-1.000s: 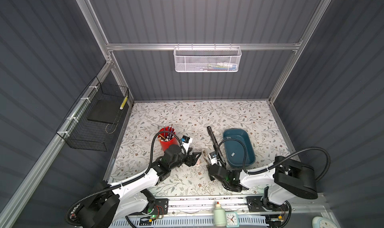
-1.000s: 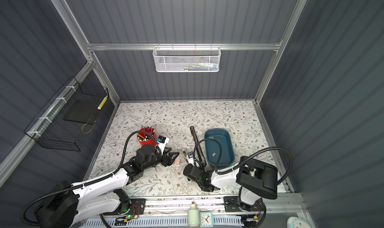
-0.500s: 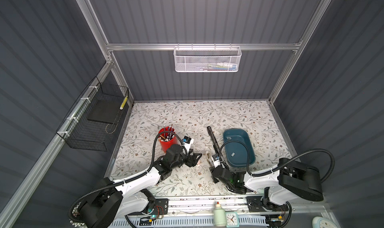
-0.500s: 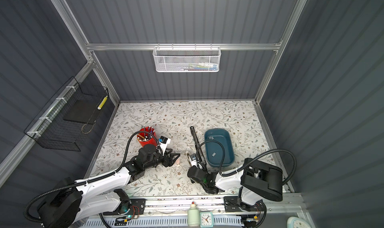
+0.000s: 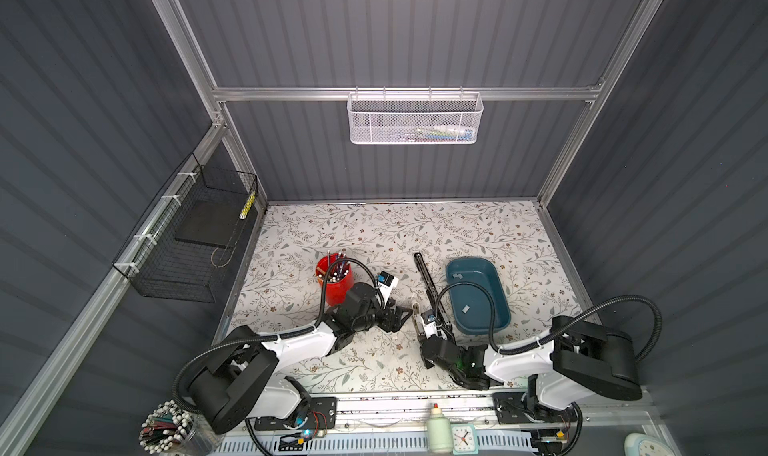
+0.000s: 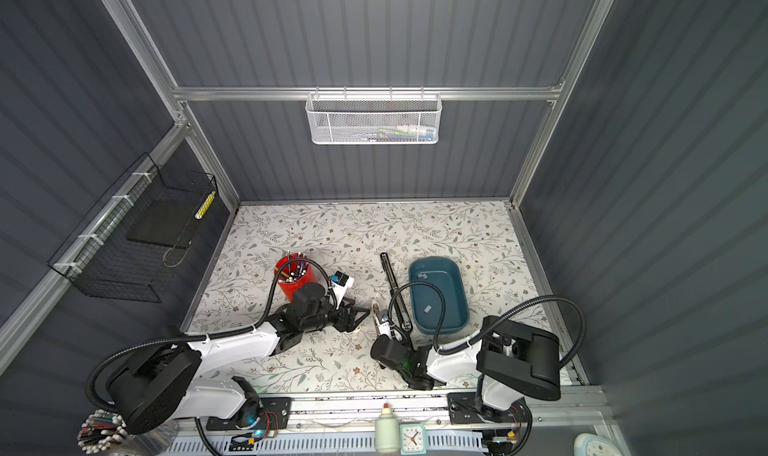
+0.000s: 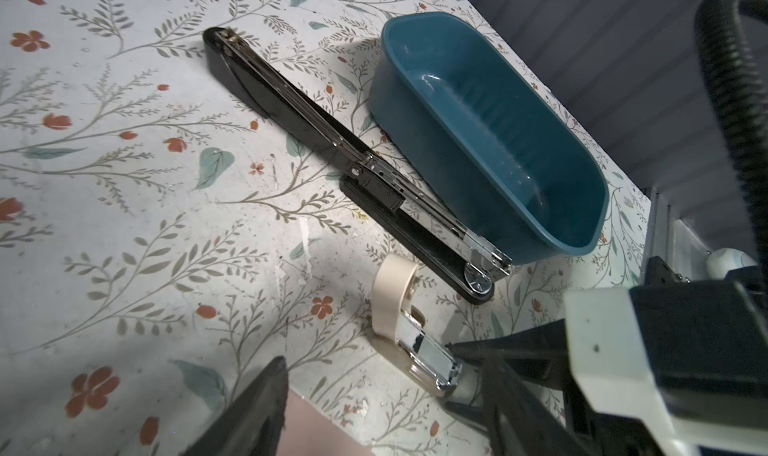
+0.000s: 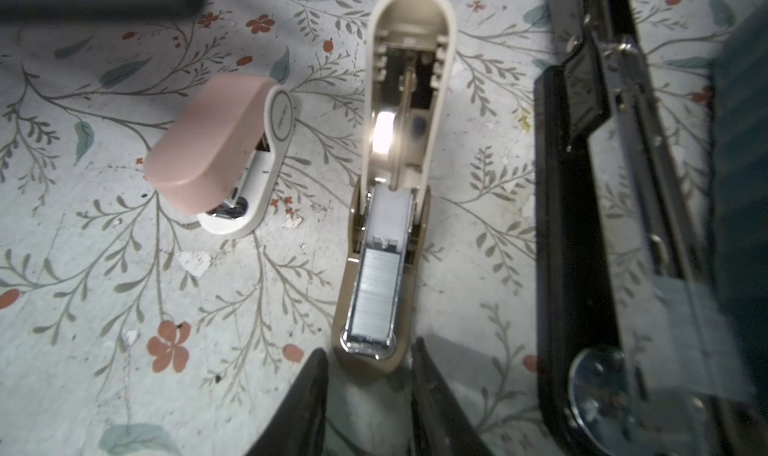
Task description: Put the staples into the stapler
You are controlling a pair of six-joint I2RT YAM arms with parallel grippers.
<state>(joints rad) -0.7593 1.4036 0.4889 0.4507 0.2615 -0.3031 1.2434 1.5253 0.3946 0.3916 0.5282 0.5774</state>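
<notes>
Jaws first: we are holding our left gripper [image 5: 402, 317] wide open with nothing in it, close by the pink stapler [image 8: 220, 142]. Our right gripper [image 8: 368, 350] is standing with its jaws narrowly parted on either side of the near end of the beige stapler [image 8: 386, 209], and we cannot tell whether they are pressing it. That stapler is lying hinged open, and its channel is carrying a block of staples [image 8: 374, 292]. Just to its right the long black stapler [image 7: 332, 142] is lying opened out flat, right beside the teal tray [image 5: 473, 269]. We are seeing two loose grey staple strips [image 5: 457, 275] resting in the tray, one at its far left corner and one nearer us, well apart. Farther left, the red cup [image 5: 338, 294] is holding pens upright. On the far wall the white mesh basket [image 5: 415, 119] is holding a few items too small to name. The black wire basket [image 5: 187, 246] on the left wall is carrying a dark flat slab and a yellow stick.
</notes>
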